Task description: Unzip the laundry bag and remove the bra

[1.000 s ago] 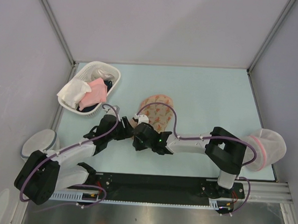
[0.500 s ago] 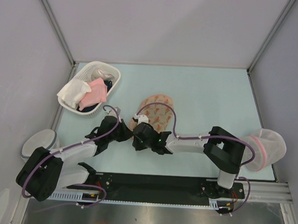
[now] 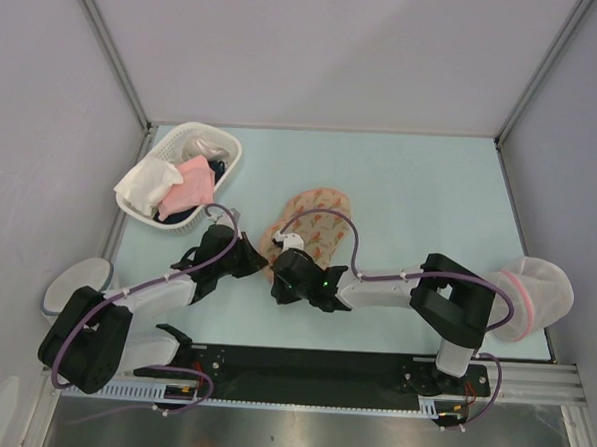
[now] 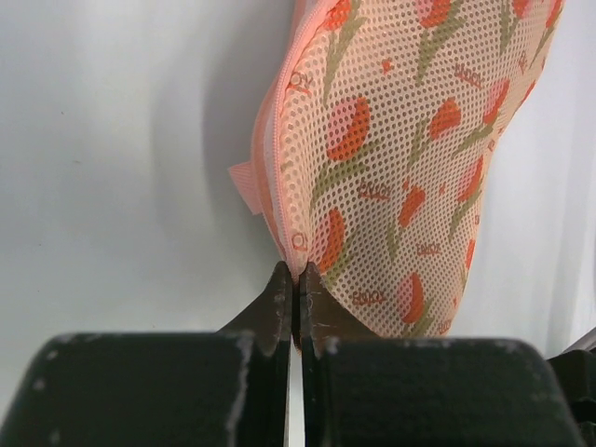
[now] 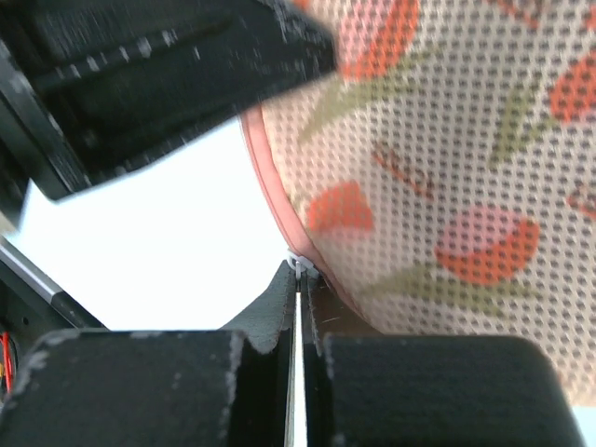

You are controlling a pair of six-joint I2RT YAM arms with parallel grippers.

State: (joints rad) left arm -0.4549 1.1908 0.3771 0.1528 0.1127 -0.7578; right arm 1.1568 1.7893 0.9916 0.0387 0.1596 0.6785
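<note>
Pinching the laundry bag [image 3: 319, 218], left tool [image 4: 296, 281] crowds right tool [image 5: 299, 277], white basket [image 3: 233, 156] beyond.

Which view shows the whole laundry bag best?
Top external: the laundry bag lies flat, only its near end covered. Wrist views show only mesh edge pinched in the left gripper and the zipper pull in the right gripper.

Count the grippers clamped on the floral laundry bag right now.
2. The left gripper pinches the pink edge seam of the laundry bag at its near end; the right gripper pinches the zipper pull on that edge close beside it. Both arms are in view, none hidden.
</note>
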